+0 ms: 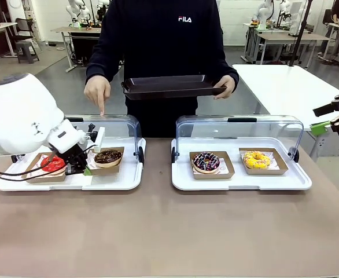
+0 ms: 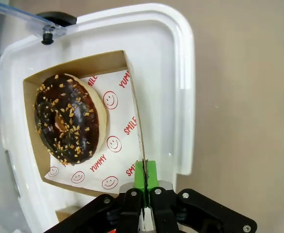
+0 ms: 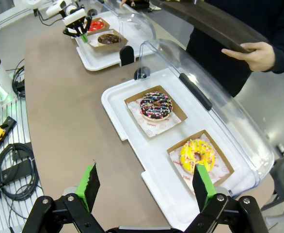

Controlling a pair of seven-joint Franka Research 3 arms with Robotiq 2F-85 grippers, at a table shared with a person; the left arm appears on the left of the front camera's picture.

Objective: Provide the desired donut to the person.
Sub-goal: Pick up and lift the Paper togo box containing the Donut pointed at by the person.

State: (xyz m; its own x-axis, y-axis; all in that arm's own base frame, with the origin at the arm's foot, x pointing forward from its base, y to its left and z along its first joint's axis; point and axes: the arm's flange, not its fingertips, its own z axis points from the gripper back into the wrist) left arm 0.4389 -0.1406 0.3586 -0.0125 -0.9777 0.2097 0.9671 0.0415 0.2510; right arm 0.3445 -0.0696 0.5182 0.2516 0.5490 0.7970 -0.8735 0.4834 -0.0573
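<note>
Front view, four donuts [image 1: 206,161], two white trays [image 1: 239,184]

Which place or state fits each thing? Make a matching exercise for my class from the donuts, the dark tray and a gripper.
Things:
1 yellow donut
2 nut-topped chocolate donut
3 dark tray
4 right gripper

Places or states:
A open, holding nothing
B held in the person's hand
C in the cardboard box pinched by the left gripper
D on the right white tray, beside the sprinkled donut

Pairs: 1-D, 2-C, 3-B, 4-A.
</note>
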